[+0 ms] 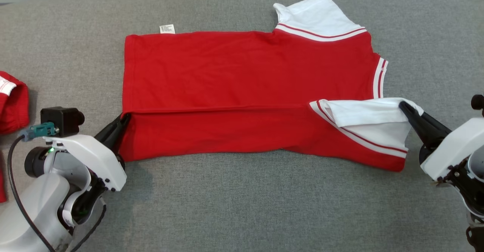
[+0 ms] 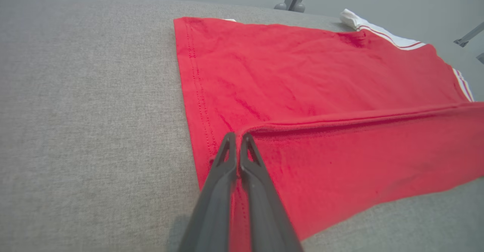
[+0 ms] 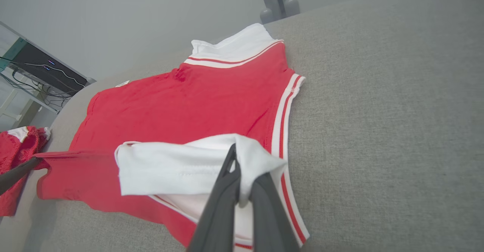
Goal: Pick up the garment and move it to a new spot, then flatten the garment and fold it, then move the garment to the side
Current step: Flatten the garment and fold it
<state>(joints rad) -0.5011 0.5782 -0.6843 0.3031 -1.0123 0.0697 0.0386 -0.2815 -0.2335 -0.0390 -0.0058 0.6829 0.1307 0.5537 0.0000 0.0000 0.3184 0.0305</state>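
Shirt (image 1: 245,74), red with white sleeves, spread across the middle of the grey table (image 1: 242,214), collar end toward 3 o'clock and hem toward 9 o'clock. The near long edge is turned up and over toward 12 o'clock, making a fold partway across the body.

Left gripper (image 1: 123,120), at 9 o'clock of the shirt, has its fingers pinched together on the hem corner of that folded edge. The left wrist view shows red cloth between the closed tips. Right gripper (image 1: 405,107), at 3 o'clock, has its fingers clamped on the near sleeve (image 1: 366,114), which is doubled back over the red body. A second red garment (image 1: 13,101) lies well apart, farther out at 9 o'clock.

Judged stage: first lengthwise fold under way.

Risks:
- Each grip holds little cloth, so uneven travel of the arms could pull one corner free and collapse the fold.
- The long span between the grippers is unsupported and may land crooked or wrinkled.
- The loose sleeve could bunch beneath the fold.
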